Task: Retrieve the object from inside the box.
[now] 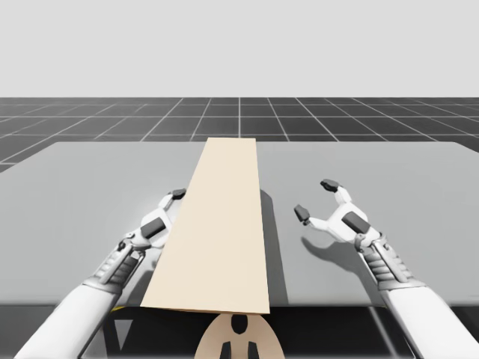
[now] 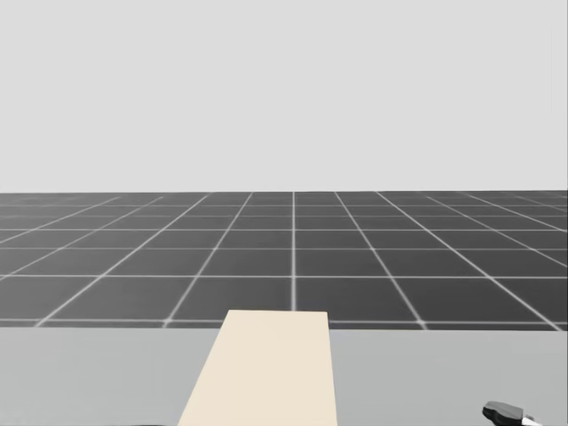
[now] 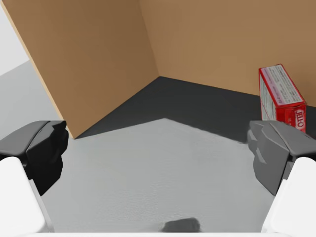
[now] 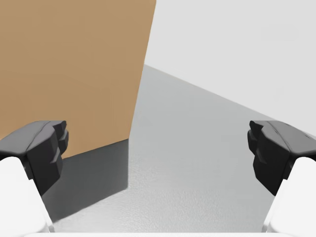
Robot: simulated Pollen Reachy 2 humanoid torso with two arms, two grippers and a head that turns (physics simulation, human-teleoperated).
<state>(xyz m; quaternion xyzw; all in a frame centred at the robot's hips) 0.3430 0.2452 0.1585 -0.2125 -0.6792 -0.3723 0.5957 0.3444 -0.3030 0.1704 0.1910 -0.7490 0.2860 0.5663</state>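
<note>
**A:** Entry one: the thing to fetch?

**B:** Red carton (image 3: pixel 280 96). It is small, rectangular printed card, standing upright with its long axis vertical. It sits inside the box (image 1: pixel 217 224), near the far inner wall.

**A:** Bearing from the hands?

**B:** About one o'clock from the left gripper (image 3: pixel 158 148), ahead through the open side. Its fingers are spread wide with nothing between them. The right gripper (image 1: pixel 316 199) is likewise spread and empty. It sits at the box's three o'clock and faces a closed outer wall. I judge the left arm to be the nearer.

**A:** Entry two: the box?

**B:** Plain tan cardboard, matte and flat-sided, shaded within. Its long axis runs twelve to six across the smooth grey table (image 1: pixel 389 172).
</note>
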